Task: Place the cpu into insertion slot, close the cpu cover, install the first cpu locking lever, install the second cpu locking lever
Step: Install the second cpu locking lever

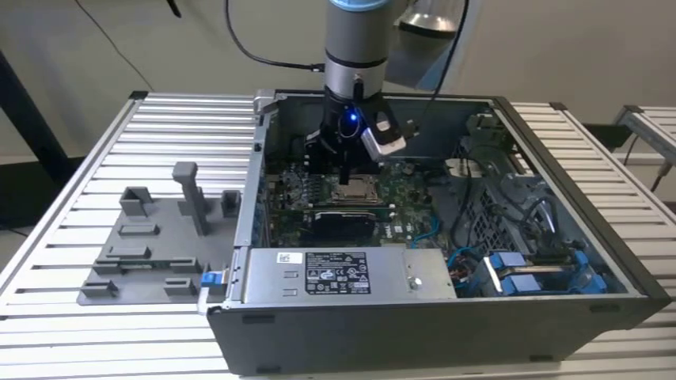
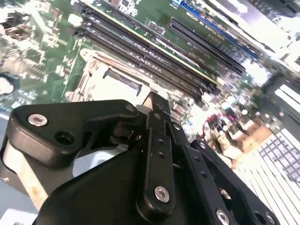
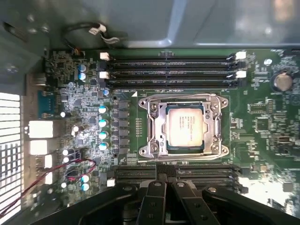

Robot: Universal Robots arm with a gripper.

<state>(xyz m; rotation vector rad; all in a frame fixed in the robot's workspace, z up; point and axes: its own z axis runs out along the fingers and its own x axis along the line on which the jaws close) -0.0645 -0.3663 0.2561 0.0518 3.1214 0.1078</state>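
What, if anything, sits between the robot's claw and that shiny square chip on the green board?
Nothing visible does. In the first wrist view the cpu already lies in the insertion slot, with the cpu cover framing it. The gripper sits just beside the socket, over the black memory slots, with open space between.

One cpu (image 3: 185,125), one cpu cover (image 3: 186,100), one gripper (image 3: 163,174), and four memory slots (image 3: 171,71) above the socket.
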